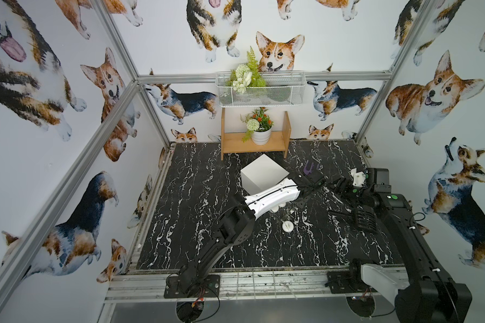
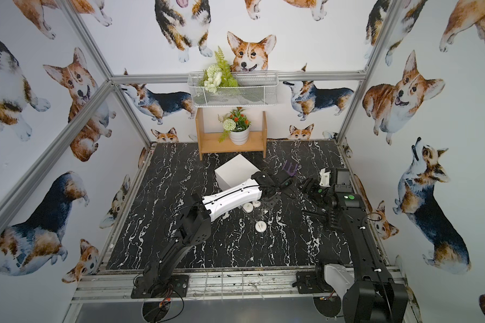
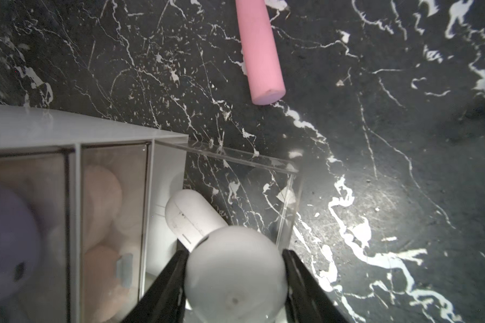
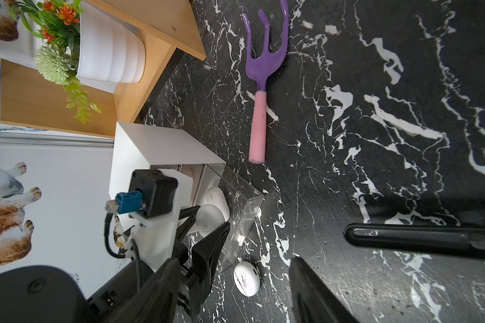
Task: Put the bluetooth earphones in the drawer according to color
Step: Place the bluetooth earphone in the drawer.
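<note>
Left gripper (image 3: pixel 235 251) is pinching 1 white case (image 3: pixel 235 282) right over the open tray (image 3: pixel 289 173), so we're mid-drop; next move is probably lower, then let go.

toy fork (image 4: pixel 259 112): flat on marble table (image 1: pixel 193 223) | potted plant (image 1: pixel 261 135): on wooden shelf (image 1: pixel 235 145) | wire basket (image 1: pixel 280 93): above shelf

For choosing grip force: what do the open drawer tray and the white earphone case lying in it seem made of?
Open drawer tray: likely clear acrylic, glossy; the marble-patterned tabletop shows through its walls. White earphone case: probably hard plastic, smooth satin finish; soft highlight, thin lid seam.
</note>
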